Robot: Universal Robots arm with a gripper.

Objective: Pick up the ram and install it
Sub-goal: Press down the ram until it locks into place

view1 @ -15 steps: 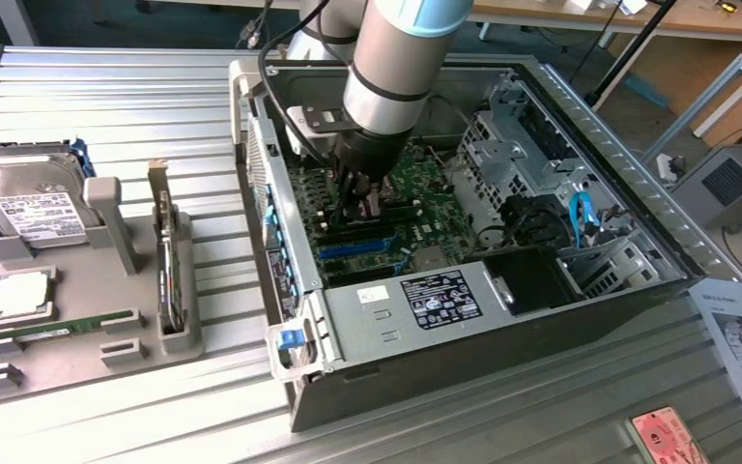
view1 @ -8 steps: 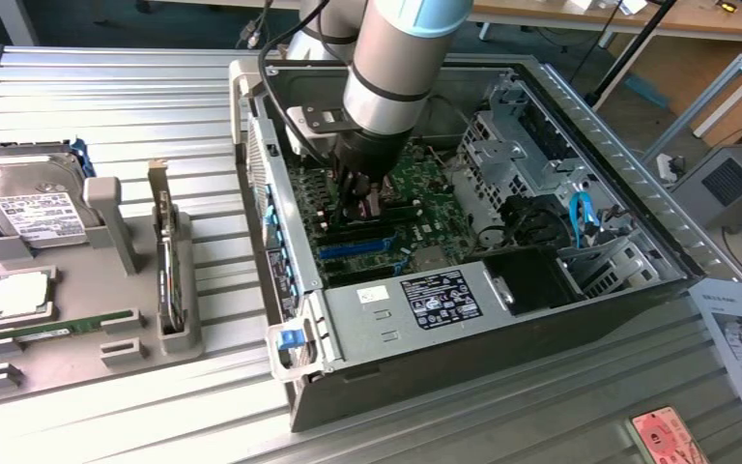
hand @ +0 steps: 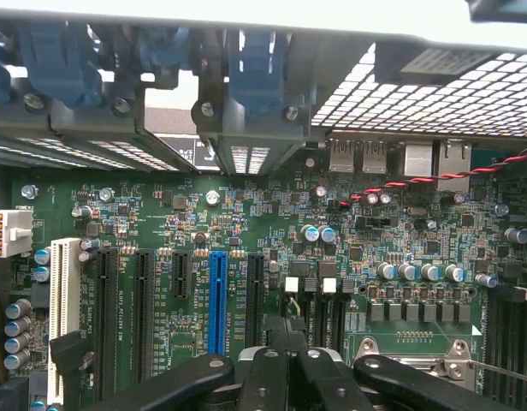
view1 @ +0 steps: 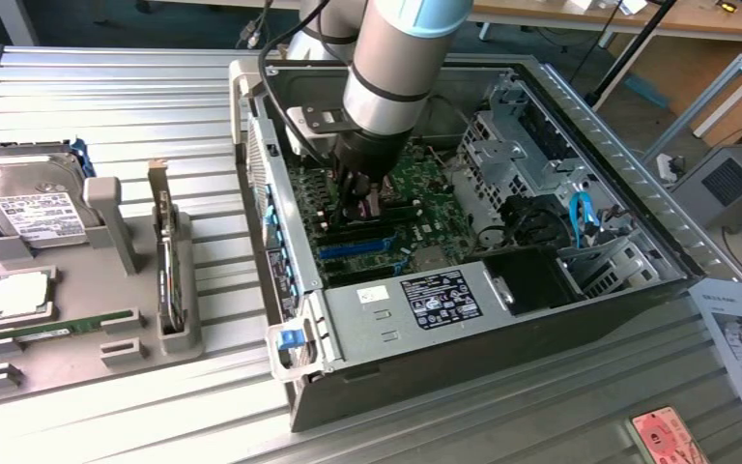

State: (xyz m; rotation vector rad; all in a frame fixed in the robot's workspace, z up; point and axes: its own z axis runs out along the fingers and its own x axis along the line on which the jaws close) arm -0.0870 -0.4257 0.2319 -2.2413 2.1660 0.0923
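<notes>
Exterior view: your arm (view1: 397, 58) reaches down into the open case (view1: 629, 174), and the ram (view1: 62, 330) lies outside it in the tray (view1: 88, 362).

You have a slatted metal table (view1: 113, 97) carrying the case on the exterior view's right and the grey tray on its left. The arm comes in from above and ends low inside the case, with the gripper (view1: 360, 188) just over the green motherboard (view1: 429, 179). In the wrist view the board's (hand: 246, 214) black and blue slots lie ahead of the gripper (hand: 289, 364), whose fingers (hand: 268, 377) are pressed together with nothing visible between them. The ram lies flat in a slot along the tray's near edge, well apart from the gripper, below the hard drive (view1: 30, 203) and a square chip (view1: 20, 293).
</notes>
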